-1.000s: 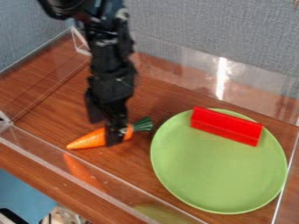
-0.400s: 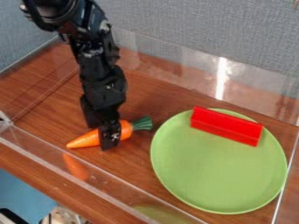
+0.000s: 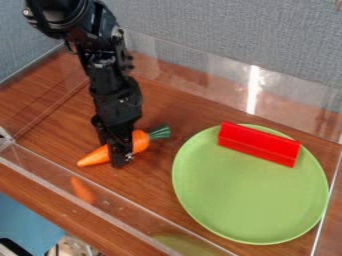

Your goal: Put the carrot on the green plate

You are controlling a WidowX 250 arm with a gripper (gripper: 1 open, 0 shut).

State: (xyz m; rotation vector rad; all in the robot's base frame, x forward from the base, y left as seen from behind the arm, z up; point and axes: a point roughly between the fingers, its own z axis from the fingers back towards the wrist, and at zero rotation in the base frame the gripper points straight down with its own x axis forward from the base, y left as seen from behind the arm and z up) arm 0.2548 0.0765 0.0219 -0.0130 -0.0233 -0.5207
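On the left side of the brown wooden table (image 3: 54, 110), a black robot arm (image 3: 94, 50) reaches down from the top corner. Its gripper (image 3: 119, 150) points straight down at the table. Right under it lies the carrot (image 3: 99, 155). The carrot is small and orange. It lies flat on the wood, with its pointed tip to the left and its dark green leafy top (image 3: 156, 133) sticking out to the right. The black jaws are pressed in tight on the middle of the carrot, one on each side. The picture is a bit blurry there, so it is hard to tell if the carrot is lifted at all; it looks like it is resting on the table.

Just to the right of the carrot is the green plate (image 3: 234, 205). It is big, round and flat. The carrot is near the plate's edge but not on it. A red block (image 3: 259, 144) sits on the far part of the plate. A clear wall (image 3: 281, 85) stands behind the table.
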